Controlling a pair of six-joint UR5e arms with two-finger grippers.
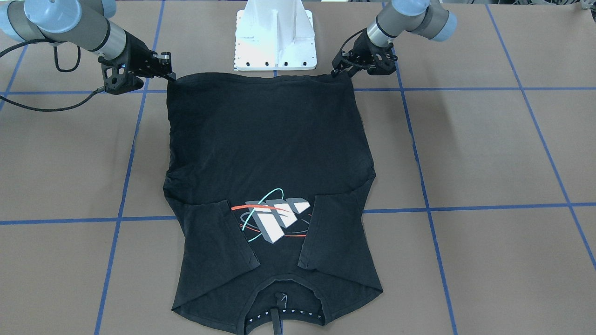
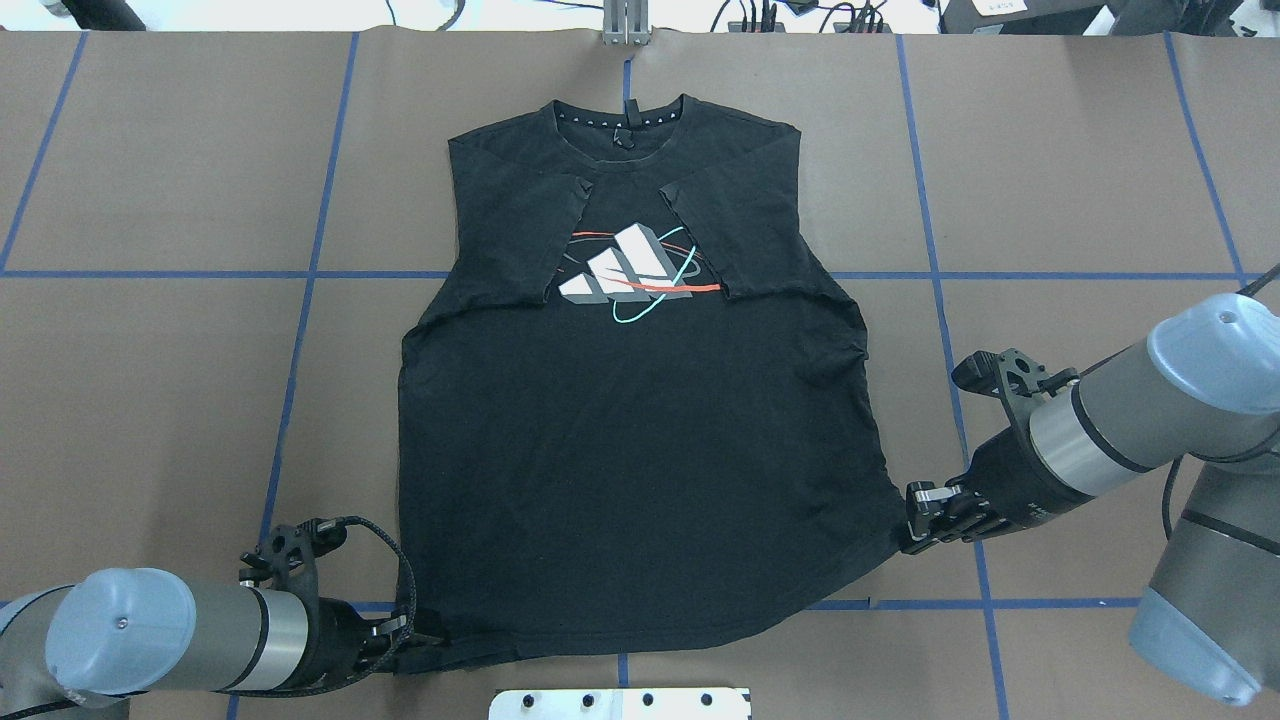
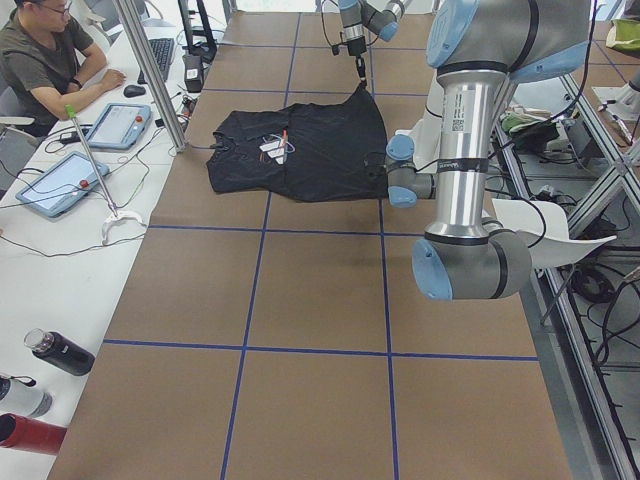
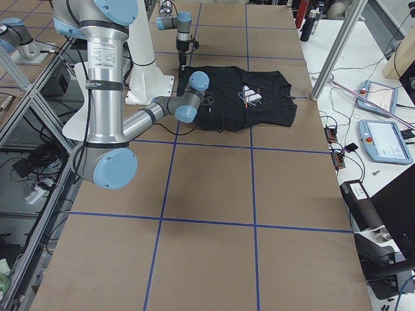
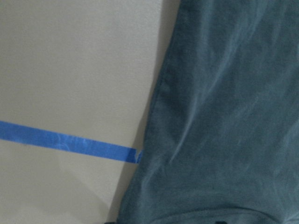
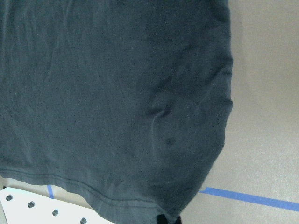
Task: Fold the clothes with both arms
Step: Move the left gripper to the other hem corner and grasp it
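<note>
Pedestal: white pedestal [image 1: 275, 37] right at the robot's edge of the bench [image 2: 150, 400], just short of the shirt's hem and between the two arms.
Left gripper: the left gripper [image 2: 408, 638] is low at the hem corner on the robot's left. Its fingers are still wide open but closing, so it's not yet pinching that corner of the T-shirt [image 2: 630, 450]. The wrist cam is basically all fabric edge plus a strip of blue tape.
Right gripper: the right gripper [image 2: 912, 530] is on the other hem corner, clamped tight on the cloth. That corner is drawn out to a point, and in the left side view it peaks up a bit off the bench.
Hem: the hem [image 2: 640, 640] runs between the two grippers, sagging in a shallow curve toward the pedestal.
T-shirt: black, lying front up and mostly flat in the middle of the bench, with a few wrinkles near the right side seam.
Logo: grey-white block logo [image 2: 630, 275] with red and teal ovals, showing in the gap between the sleeves.
Sleeves: both sleeves [image 2: 510, 240] are folded inward over the chest, their edges touching the logo's sides.
Collar: the collar [image 2: 620, 115] is at the far end, pointing away from the robot.
Bench: brown top with a grid of blue tape lines [image 2: 1050, 275].
Off to the side: a person [image 3: 45, 65] is seated at the white side table with tablets on it.
</note>
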